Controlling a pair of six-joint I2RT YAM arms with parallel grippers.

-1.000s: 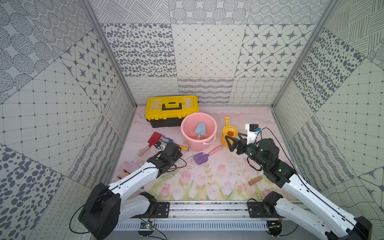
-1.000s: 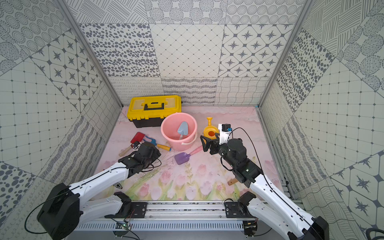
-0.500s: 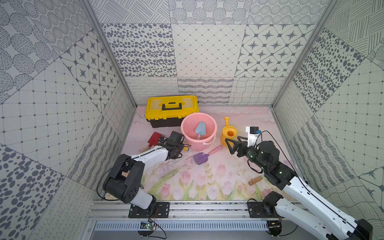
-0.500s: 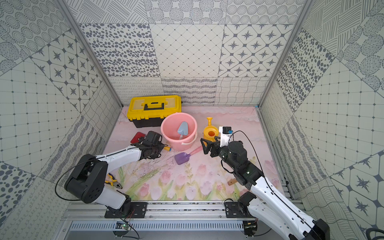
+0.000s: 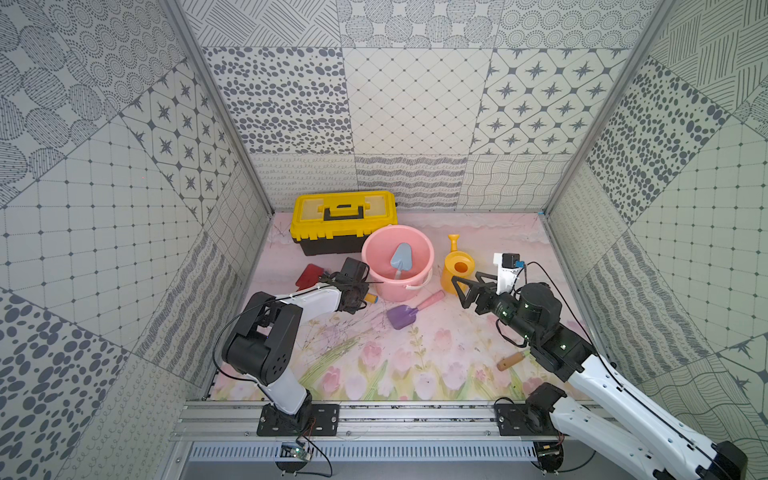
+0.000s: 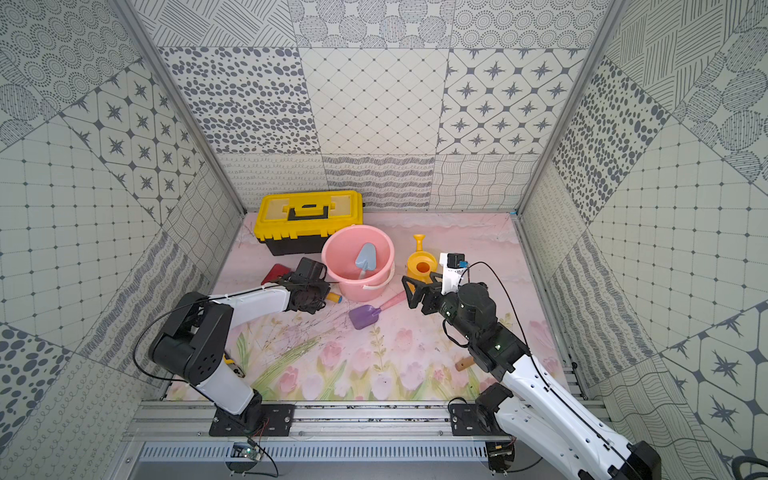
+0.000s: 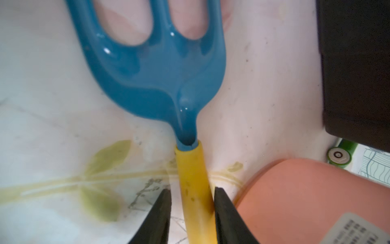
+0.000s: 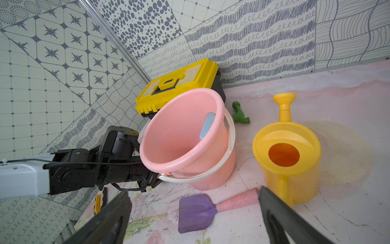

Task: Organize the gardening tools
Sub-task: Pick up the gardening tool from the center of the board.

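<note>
The left pincer (image 7: 191,191), the nearer one, straddles the yellow handle (image 7: 192,166) of the blue three-pronged plastic rake (image 7: 160,74), jaws set close with a gap showing on one side, the tool lying flat on the floral surface (image 7: 63,131) beside the pink plastic bucket (image 7: 295,200), head pointing left and somewhat to the back.

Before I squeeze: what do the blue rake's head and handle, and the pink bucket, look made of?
Rake head: likely moulded plastic, glossy blue; bright highlights, rounded seamless tines.
Handle: yellow, duller; plastic or painted wood, the look leaves it open.
Bucket: likely thin plastic, pink, semi-gloss; sheen along its rolled rim.
</note>
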